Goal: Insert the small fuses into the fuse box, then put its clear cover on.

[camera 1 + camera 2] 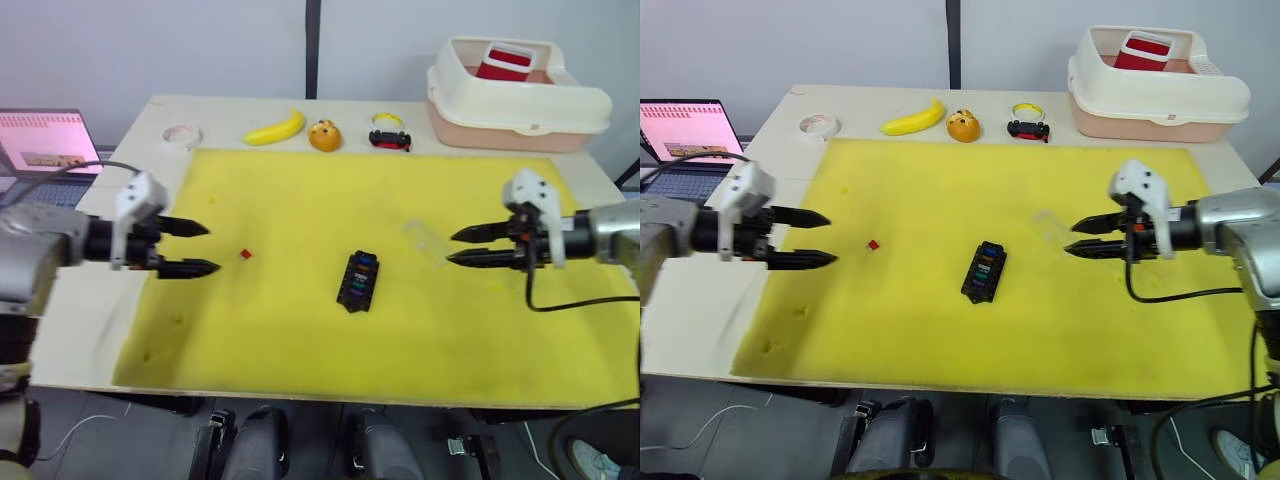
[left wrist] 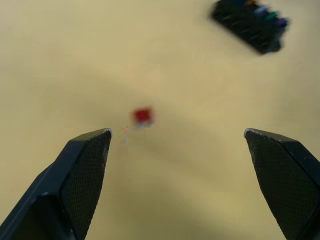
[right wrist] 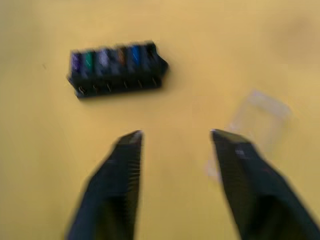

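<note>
While both pincers hover released and empty over the yellow mat point(image 1: 300, 330), the left gripper point(image 1: 200, 248), fingers spread wide, has a red fuse point(image 1: 245, 254) just ahead: tiny, light, rigid, probably best pinched by its flat sides. Beyond it lies the fuse box point(image 1: 358, 281), mostly filled. Beside the right gripper's point(image 1: 462, 247) moderately parted fingers lies the clear cover point(image 1: 430, 241), likely thin and slippery.

Yellow mat point(image 1: 300, 330) is spread across the worktop point(image 1: 90, 330). Along the 12 o'clock edge are ranged tape roll point(image 1: 182, 135), banana point(image 1: 275, 129), orange point(image 1: 324, 135), toy car point(image 1: 390, 139). Cream bin point(image 1: 517, 95) is set at 2 o'clock; laptop point(image 1: 48, 145) at 10.
</note>
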Available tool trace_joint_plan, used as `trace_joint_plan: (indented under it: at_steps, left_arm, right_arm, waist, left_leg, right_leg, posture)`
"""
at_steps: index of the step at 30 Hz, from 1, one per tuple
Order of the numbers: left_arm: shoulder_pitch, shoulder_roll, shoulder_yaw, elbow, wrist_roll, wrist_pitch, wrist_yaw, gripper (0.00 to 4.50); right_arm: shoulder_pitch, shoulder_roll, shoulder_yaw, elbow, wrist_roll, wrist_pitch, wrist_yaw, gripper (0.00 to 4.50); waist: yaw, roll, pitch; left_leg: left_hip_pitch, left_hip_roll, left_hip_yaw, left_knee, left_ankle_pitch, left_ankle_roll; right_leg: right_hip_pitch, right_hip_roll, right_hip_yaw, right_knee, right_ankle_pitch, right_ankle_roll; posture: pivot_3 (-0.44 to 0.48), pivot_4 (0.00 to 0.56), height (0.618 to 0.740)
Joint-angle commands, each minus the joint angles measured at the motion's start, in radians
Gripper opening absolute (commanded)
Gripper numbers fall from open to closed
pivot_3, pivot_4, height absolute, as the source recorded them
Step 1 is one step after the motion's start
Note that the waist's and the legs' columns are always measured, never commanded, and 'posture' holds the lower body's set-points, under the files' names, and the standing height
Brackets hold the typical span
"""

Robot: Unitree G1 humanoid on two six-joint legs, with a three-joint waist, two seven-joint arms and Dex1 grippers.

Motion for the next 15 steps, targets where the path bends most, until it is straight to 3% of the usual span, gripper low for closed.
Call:
trace_joint_plan:
  at_steps: [1,7,11,15]
  left_arm:
    - [0.005,0.053,0.025,0.11,0.029,-0.066,-0.055,4.5]
    - [-0.074,0.008,-0.034,0.211,0.042,-0.058,-0.101,4.5]
    - [-0.217,-0.144,-0.112,0.316,0.027,0.083,-0.107,4.5]
    - [-0.299,-0.228,-0.162,0.455,0.045,0.197,-0.13,4.5]
  right_arm:
    - [0.011,-0.029,-0.048,0.085,-0.043,-0.091,0.011,4.41]
    - [-0.024,0.018,-0.03,0.101,-0.067,-0.116,-0.017,4.47]
    - [-0.102,0.118,0.013,-0.05,-0.023,-0.045,-0.052,4.47]
    - [-0.145,0.2,0.053,-0.201,0.015,0.034,-0.094,4.47]
  waist:
    - [0.0,0.0,0.0]
    - [0.001,0.0,0.0]
    - [0.002,0.001,0.0]
    - [-0.003,0.0,0.0]
  left_leg:
    - [0.0,0.0,0.0,0.0,0.0,0.0]
    - [0.0,0.0,0.002,0.0,0.0,0.0]
    - [0.0,0.0,0.002,0.001,0.0,0.0]
    - [-0.003,-0.001,0.001,0.001,0.0,0.0]
  right_leg:
    - [0.0,0.0,0.0,0.0,0.0,0.0]
    - [-0.001,0.0,0.001,0.001,0.0,0.0]
    - [-0.001,0.001,0.001,0.001,0.0,0.001]
    - [-0.003,0.001,0.001,0.002,0.0,0.001]
  posture:
    - [0.0,0.15,0.74]
    - [0.0,0.15,0.74]
    - [0.0,0.15,0.74]
    - [0.0,0.15,0.74]
